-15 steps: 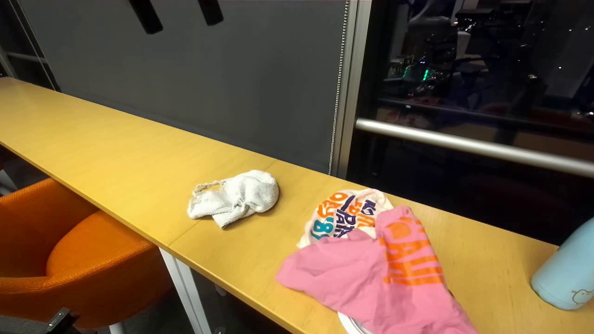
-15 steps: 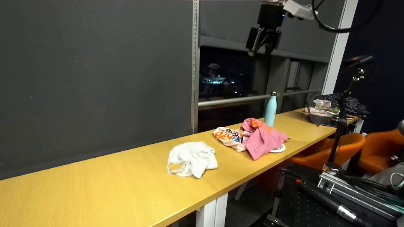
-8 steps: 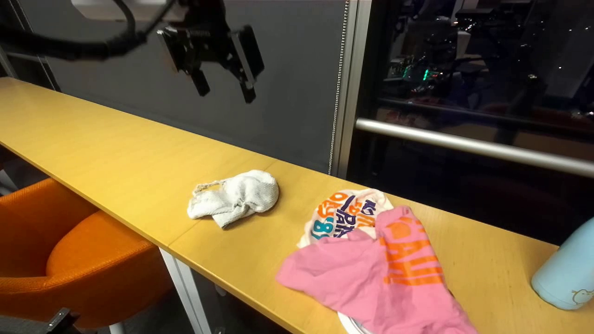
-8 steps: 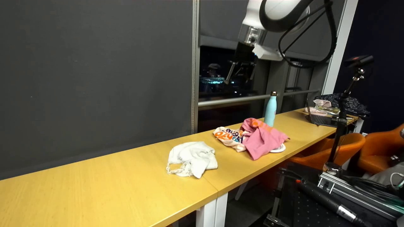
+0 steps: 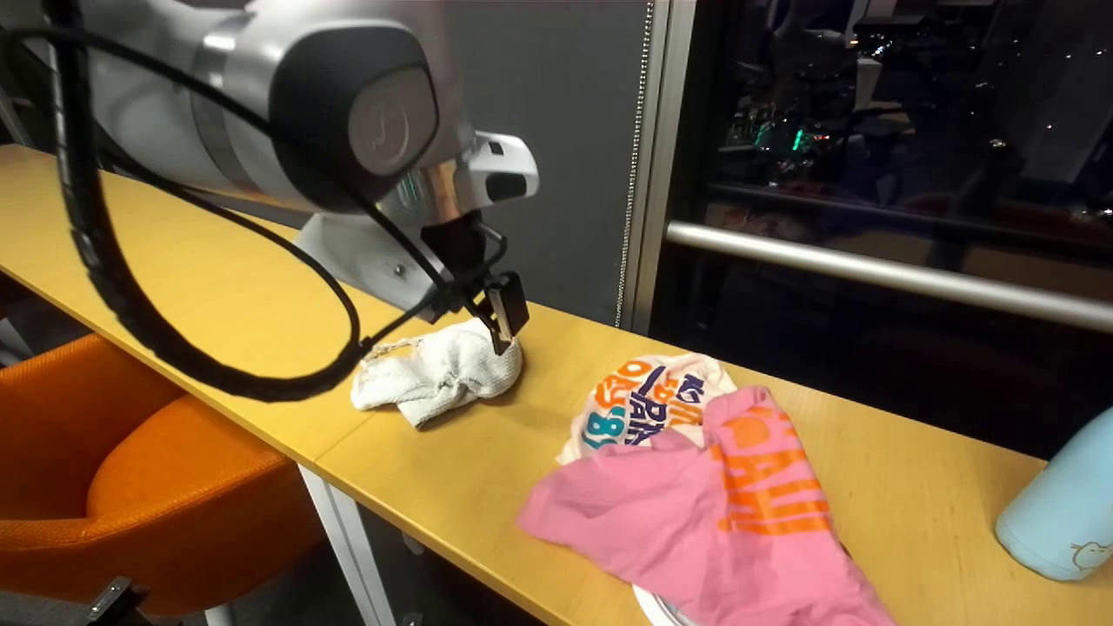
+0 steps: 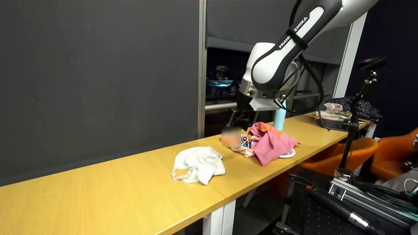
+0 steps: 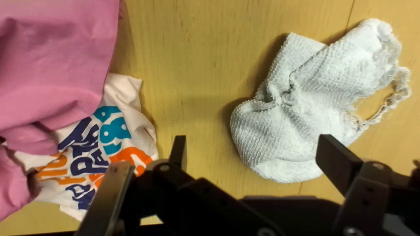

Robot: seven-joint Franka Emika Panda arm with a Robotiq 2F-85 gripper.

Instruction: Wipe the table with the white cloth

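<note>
1. At the left of the wrist view we see pink fabric lapping over printed fabric; neither, we judge, is our tool, and both want leaving alone.
2. In the upper middle a strip of table shows between the printed fabric and the cloth.
3. Along the lower middle the gripper stands with its fingers spread wide, gripping nothing. In an exterior view the cloth lies at lower middle, apart from the gripper. We take the step in hand to be the approach; wiping is not yet under way. The next move likely calls for us to centre over the cloth, rightward in the wrist view, then lower and close on a thick fold before any stroke.
4. At the right the cloth lies bunched on the table: white, waffle-textured, pinched into creases near its middle, with a rounded lobe at lower left and a twisted, frayed-looking strand looping off its right edge. It looks soft, so we expect an easy pinch, though that loop could trail or snag.
</note>
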